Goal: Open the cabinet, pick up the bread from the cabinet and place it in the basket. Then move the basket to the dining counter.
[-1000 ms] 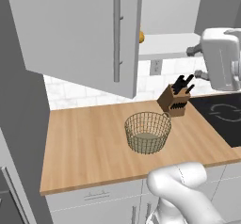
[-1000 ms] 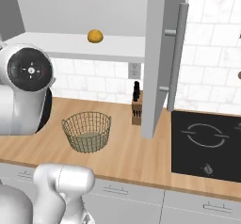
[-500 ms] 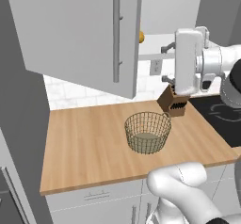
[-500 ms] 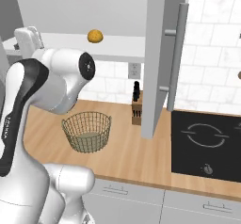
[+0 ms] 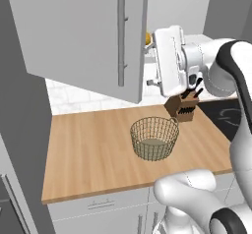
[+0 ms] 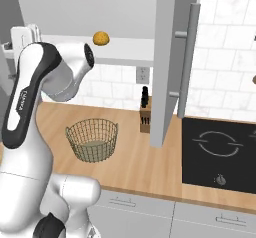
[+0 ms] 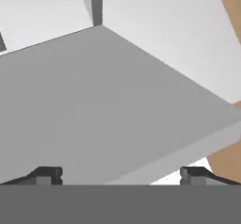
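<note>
- The bread point(image 6: 101, 38), a small golden-brown roll, sits on the pale shelf point(image 6: 120, 49) of the cabinet, well above the table. From the left base view I see just a sliver of it point(image 5: 147, 38) past the edge of the open door.
- The cabinet point(image 5: 83, 36) stands open: one door swings out over the left of the table with its long bar handle point(image 5: 121, 40) facing me, and the other door point(image 6: 170, 57) hangs edge-on near the stove.
- My pincer point(image 7: 120, 175) is spread wide and holds nothing. Its two dark tips sit far apart at the bottom of the hand view, looking along a flat grey surface of the cabinet.
- My hand point(image 5: 170, 61) is raised to shelf height, out in front of the open shelf and well apart from the bread, not touching it as far as I can tell.
- The basket point(image 5: 154, 138), round wire mesh with a solid base, stands upright on the wooden table point(image 5: 88, 149), below the shelf. I see nothing inside it.
- A knife block point(image 5: 182, 107) with dark handles stands just behind the basket, near the tiled wall.
- A black stove point(image 6: 220, 154) is set into the table to the right, well apart from the basket.
- Grey drawers point(image 6: 145, 204) run under the table's front edge.
</note>
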